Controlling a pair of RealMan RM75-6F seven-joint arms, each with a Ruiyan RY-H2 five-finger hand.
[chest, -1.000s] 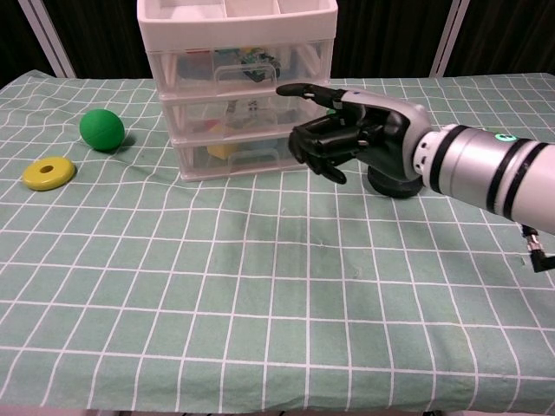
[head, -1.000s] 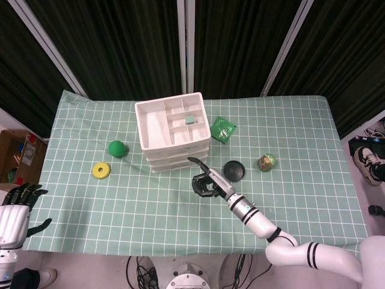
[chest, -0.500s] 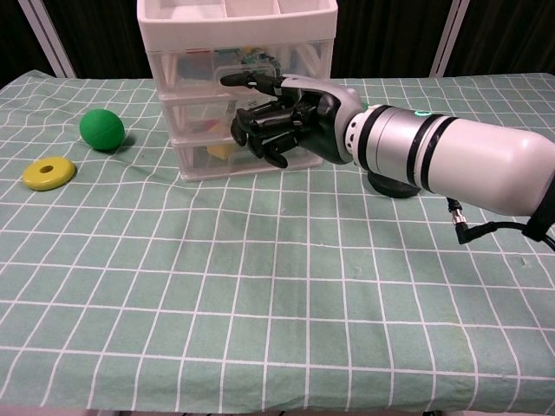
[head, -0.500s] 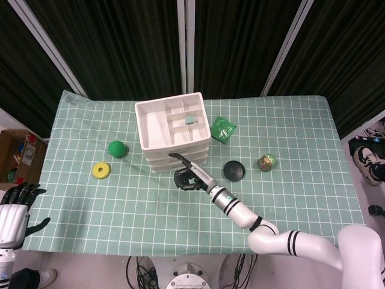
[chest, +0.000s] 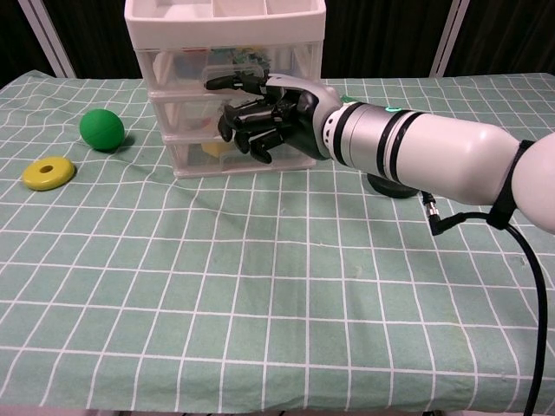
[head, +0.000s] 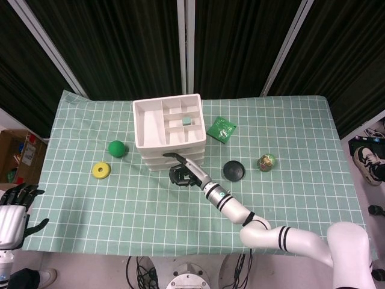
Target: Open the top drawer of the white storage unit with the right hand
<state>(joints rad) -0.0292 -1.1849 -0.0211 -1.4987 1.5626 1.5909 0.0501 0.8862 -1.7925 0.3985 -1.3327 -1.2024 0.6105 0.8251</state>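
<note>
Lower front of white storage unit (chest: 173,130) behind right hand (chest: 264,117).

My head camera looks steeply down from above the near edge of the table (head: 289,180), facing the dark curtains behind it, and stands far enough back to take in the whole green checked cloth. From there I see into the open top tray of the white storage unit (head: 169,129). My chest camera sits lower, well above the table, looking down at a slant across the cloth and much closer in, so the same unit (chest: 225,82) shows its drawer fronts and is cropped at the top. Both views share the unit, my right hand (head: 182,173) (chest: 264,111), the green ball (head: 117,148) (chest: 101,128) and the yellow ring (head: 101,170) (chest: 48,172).
</note>
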